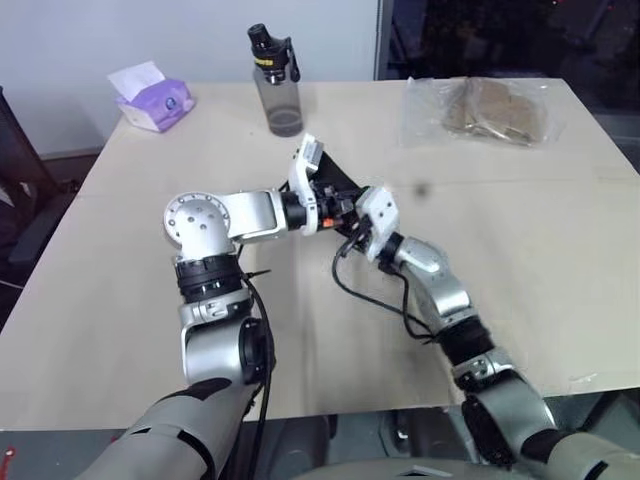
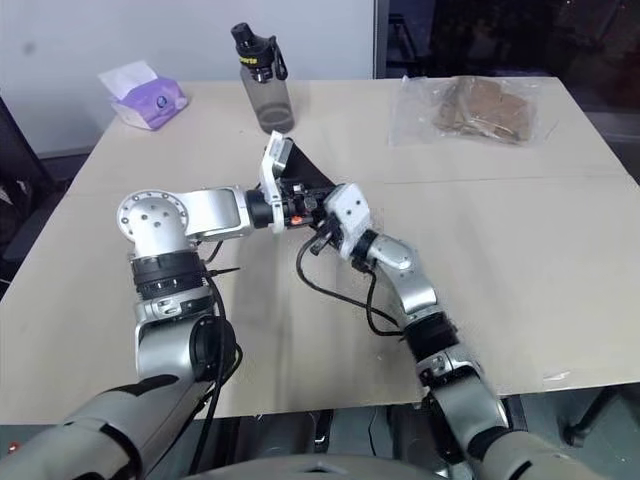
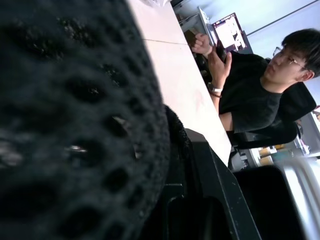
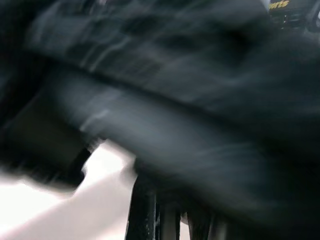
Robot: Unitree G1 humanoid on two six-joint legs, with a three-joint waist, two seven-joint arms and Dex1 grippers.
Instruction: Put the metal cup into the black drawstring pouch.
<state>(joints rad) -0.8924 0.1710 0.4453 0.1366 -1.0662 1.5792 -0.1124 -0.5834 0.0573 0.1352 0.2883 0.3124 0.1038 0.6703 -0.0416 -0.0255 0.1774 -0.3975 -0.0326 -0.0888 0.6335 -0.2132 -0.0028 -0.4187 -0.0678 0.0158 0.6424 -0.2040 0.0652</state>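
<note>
I see the black drawstring pouch [image 1: 338,192] held up above the middle of the table [image 1: 560,270], caught between my two grippers, which meet there. Only a dark wedge of its fabric shows between the wrists in the head views; in the left wrist view its black mesh cloth [image 3: 75,125] presses right up against the lens. I cannot make out the metal cup anywhere, so I cannot tell whether it is inside the pouch.

The left gripper [image 1: 330,205] reaches in from the left, pointing roughly level toward the right, its fingers pressed together with pouch fabric pinched between them. The right gripper [image 1: 350,215] comes up from the lower right, its fingers also nearly pressed together on the pouch. A black cable [image 1: 370,290] loops down from the right wrist.

Farther back on the table, a grey translucent water bottle [image 1: 279,85] with a black cap stands upright. Off to its left sits a purple tissue pack [image 1: 155,100], near the far left corner. A clear plastic bag with brown contents [image 1: 485,110] lies at the far right. In the left wrist view a person in a black shirt [image 3: 250,95] sits beyond the table edge.
</note>
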